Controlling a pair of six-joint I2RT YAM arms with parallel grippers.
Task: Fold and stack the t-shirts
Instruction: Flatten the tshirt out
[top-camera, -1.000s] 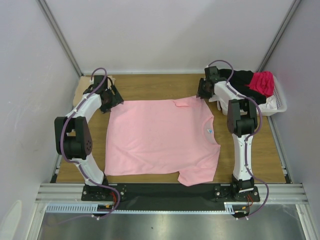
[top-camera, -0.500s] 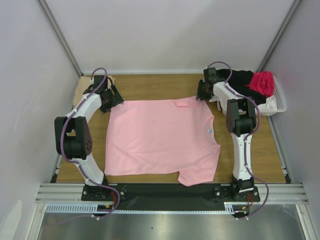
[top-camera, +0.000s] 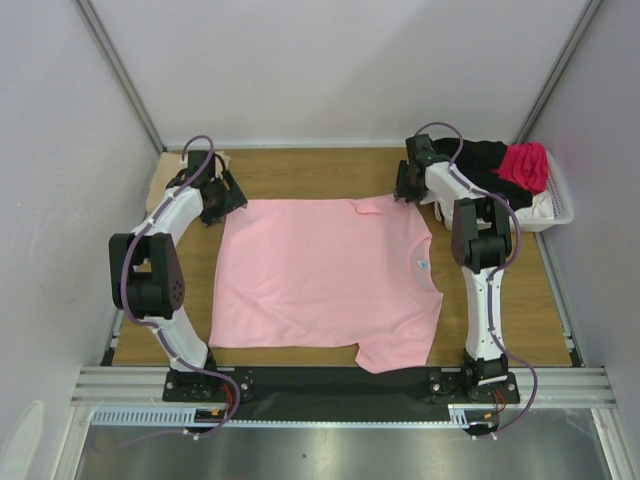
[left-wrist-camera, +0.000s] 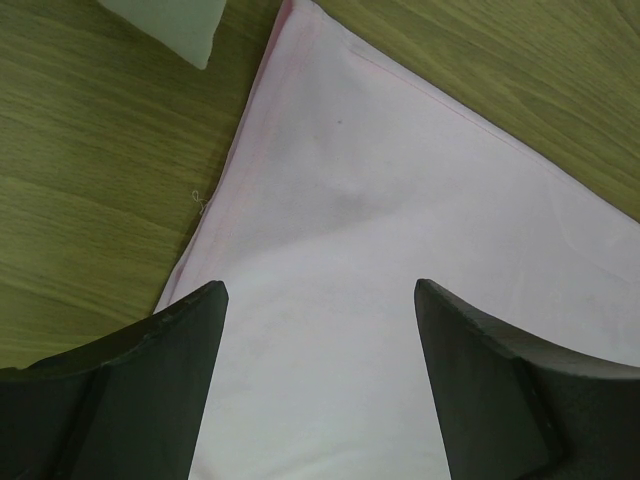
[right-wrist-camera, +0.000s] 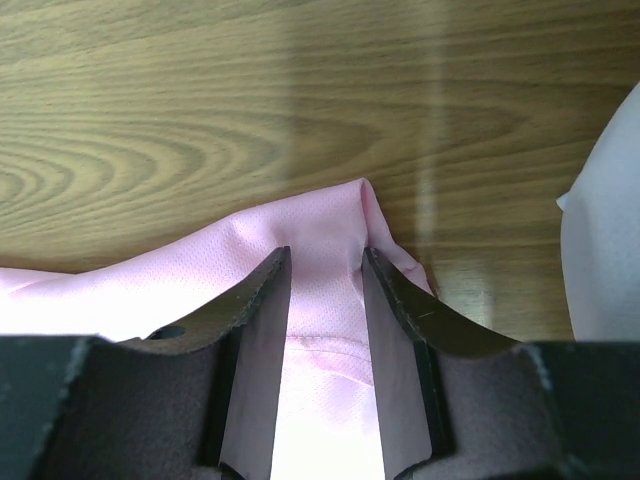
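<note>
A light pink t-shirt (top-camera: 320, 275) lies spread flat on the wooden table (top-camera: 300, 175), its collar toward the right arm. My left gripper (top-camera: 225, 200) hovers over its far left corner (left-wrist-camera: 330, 200), jaws wide open (left-wrist-camera: 320, 285) with nothing between them. At the far right sleeve (top-camera: 375, 205), my right gripper (top-camera: 400, 188) straddles a raised fold of pink cloth (right-wrist-camera: 320, 215). Its jaws (right-wrist-camera: 327, 250) stand a little apart, and the sleeve hem lies unsqueezed in the gap. Black (top-camera: 482, 155) and magenta (top-camera: 525, 165) t-shirts are heaped in the basket.
The white plastic basket (top-camera: 558, 212) sits at the far right corner, with white cloth (right-wrist-camera: 600, 260) spilling toward the right gripper. A pale tan cloth (top-camera: 220, 158) lies at the far left corner behind the left gripper. Walls enclose three sides.
The right gripper's jaws have eased slightly wider and it has shifted a little at the sleeve. The left arm has not moved, but the shirt's body has shifted slightly to the right.
</note>
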